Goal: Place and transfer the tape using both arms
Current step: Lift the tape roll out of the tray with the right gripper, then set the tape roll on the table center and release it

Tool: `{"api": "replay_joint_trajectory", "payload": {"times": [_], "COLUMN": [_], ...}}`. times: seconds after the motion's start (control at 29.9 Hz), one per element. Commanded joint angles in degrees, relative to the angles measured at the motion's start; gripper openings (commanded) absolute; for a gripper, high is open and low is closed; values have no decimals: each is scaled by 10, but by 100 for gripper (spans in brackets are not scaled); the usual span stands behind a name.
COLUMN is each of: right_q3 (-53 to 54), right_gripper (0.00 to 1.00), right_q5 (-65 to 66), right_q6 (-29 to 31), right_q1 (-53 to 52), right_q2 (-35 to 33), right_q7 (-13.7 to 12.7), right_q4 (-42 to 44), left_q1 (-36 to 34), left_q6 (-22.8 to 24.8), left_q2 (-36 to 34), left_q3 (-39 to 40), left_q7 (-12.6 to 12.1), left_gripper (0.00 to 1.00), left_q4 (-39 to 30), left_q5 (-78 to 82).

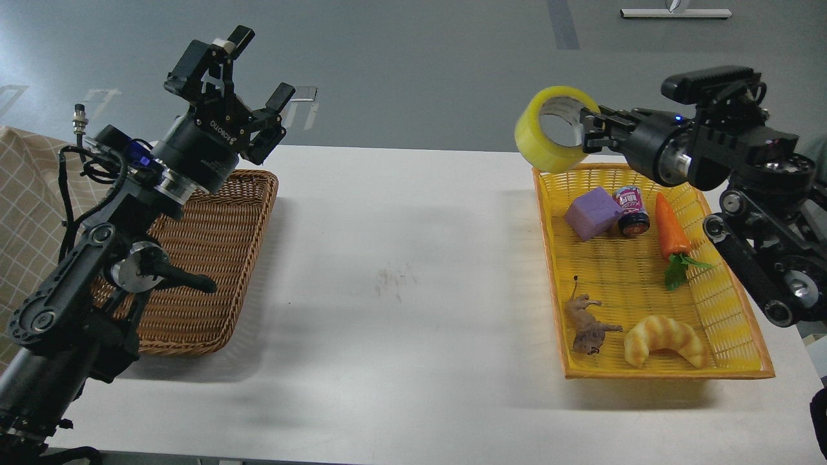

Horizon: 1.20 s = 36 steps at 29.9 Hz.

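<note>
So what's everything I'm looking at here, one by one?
tape: 1, yellowish, held in the air above the yellow basket's far left corner
yellow basket: 1, table's right side
purple block: 1, in yellow basket
small can: 1, pink and dark, beside the block
toy carrot: 1, orange with green leaves, in yellow basket
toy animal: 1, brown, in yellow basket
croissant toy: 1, golden, in yellow basket
wicker basket: 1, brown, table's left side
table: 1, white
left gripper: 1, black, open, raised
right gripper: 1, black, gripping the tape
</note>
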<state>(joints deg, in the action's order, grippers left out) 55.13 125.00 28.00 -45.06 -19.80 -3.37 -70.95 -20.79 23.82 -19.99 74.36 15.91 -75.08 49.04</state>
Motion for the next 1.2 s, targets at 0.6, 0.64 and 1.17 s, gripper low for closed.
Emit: {"api": "replay_joint_trajectory", "payload": {"times": [0.6,0.64,1.17], "right_q3": [-172,-172,-172], "right_gripper": [0,0,6], "right_q5": [0,0,0], "right_q6": [0,0,0], "right_q1": [38,42,60], "right_q2": [171,173,180], "right_q7": [-25,-25,-25], "right_q4": [57,56,51], "left_q1": [1,1,4], "left_q6": [-2,-2,-2], "left_q2": [-3,-3,-11], "left_q3": [7,8,8], "left_q7": [0,0,0], "left_gripper": [98,98,98], "left_q4": [-2,-2,-5], "left_q5": [-2,-2,-4]}}
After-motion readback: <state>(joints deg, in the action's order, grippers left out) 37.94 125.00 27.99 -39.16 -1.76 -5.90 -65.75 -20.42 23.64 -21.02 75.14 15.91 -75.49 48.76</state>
